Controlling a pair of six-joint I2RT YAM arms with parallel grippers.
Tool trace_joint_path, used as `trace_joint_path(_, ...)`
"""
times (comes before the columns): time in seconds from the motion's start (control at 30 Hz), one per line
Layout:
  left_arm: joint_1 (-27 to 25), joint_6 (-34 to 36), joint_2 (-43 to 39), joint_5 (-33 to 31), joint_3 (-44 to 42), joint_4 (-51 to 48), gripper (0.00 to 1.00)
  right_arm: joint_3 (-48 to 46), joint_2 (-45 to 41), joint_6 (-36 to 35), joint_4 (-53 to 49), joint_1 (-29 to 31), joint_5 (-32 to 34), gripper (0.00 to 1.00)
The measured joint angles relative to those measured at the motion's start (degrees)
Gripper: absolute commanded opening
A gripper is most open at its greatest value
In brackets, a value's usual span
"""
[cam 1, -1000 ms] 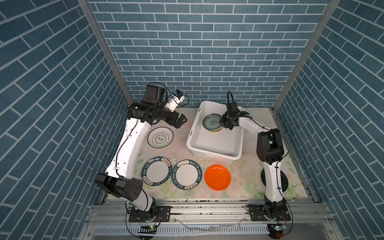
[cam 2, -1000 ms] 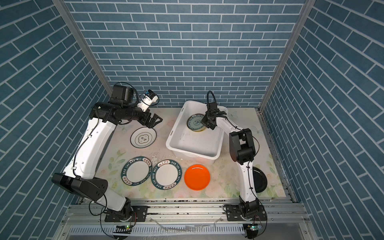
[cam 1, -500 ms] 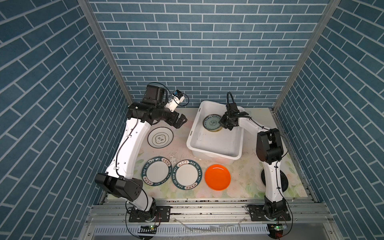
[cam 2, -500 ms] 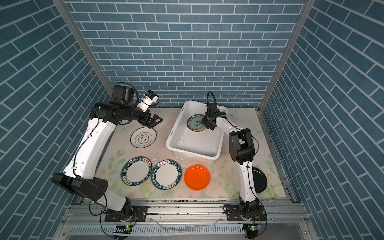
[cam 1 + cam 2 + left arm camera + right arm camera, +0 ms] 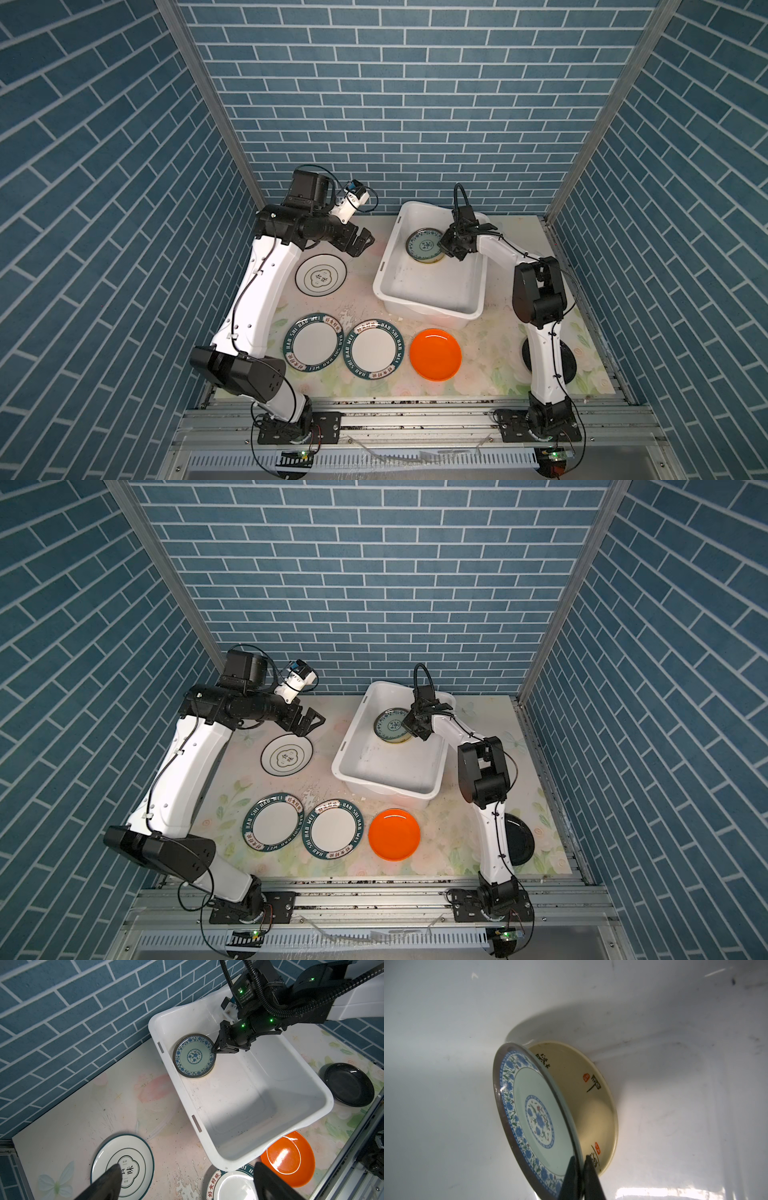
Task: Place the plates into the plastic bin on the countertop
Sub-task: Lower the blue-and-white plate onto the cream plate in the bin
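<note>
- The right gripper [image 5: 580,1159] is inside the plastic bin [image 5: 436,282], at its far end. Its jaws are pressed together, pinching the rim of the blue-green patterned plate [image 5: 533,1113].
- That plate hangs tilted, with the held edge raised. Under it the cream-yellow plate [image 5: 591,1109] lies on the bin floor. The low edge seems to rest on the cream plate, though the wrist view is too oblique to be sure.
- The step in hand looks like setting down the second plate.
- The left gripper [image 5: 362,244] hovers empty with its jaws spread wide, above the countertop [image 5: 357,291] just beyond the white black-rimmed plate [image 5: 321,275].
- Five plates wait outside the bin:
  - the black-rimmed one
  - two green-rimmed plates [image 5: 312,342] side by side at the front
  - the orange plate [image 5: 435,354] beside them
  - the black plate [image 5: 349,1084], partly behind the right arm
- The next move probably calls for lowering the held edge until the plate nests flat, then parting the jaws. The gripper should then lift straight up, clear of the bin wall.
</note>
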Motion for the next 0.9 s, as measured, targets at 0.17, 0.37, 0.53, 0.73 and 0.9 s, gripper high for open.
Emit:
trace_joint_path(0.17,0.0,0.0,0.0,0.02,0.0,0.0,1.0,0.0,0.07,0.35,0.0,-0.07,0.0,0.0)
trace_joint_path(0.37,0.0,0.0,0.0,0.02,0.0,0.0,1.0,0.0,0.52,0.37,0.02,-0.17,0.0,0.0)
trace_joint_path(0.53,0.0,0.0,0.0,0.09,0.0,0.0,1.0,0.0,1.03,0.79,0.02,-0.37,-0.04,0.01)
trace_joint_path(0.73,0.0,0.0,0.0,0.17,0.0,0.0,0.99,0.0,1.25,1.38,0.0,-0.59,-0.09,0.03)
trace_joint_path(0.9,0.0,0.0,-0.02,0.17,0.0,0.0,1.0,-0.02,2.01,1.42,0.04,-0.76,-0.39,0.03)
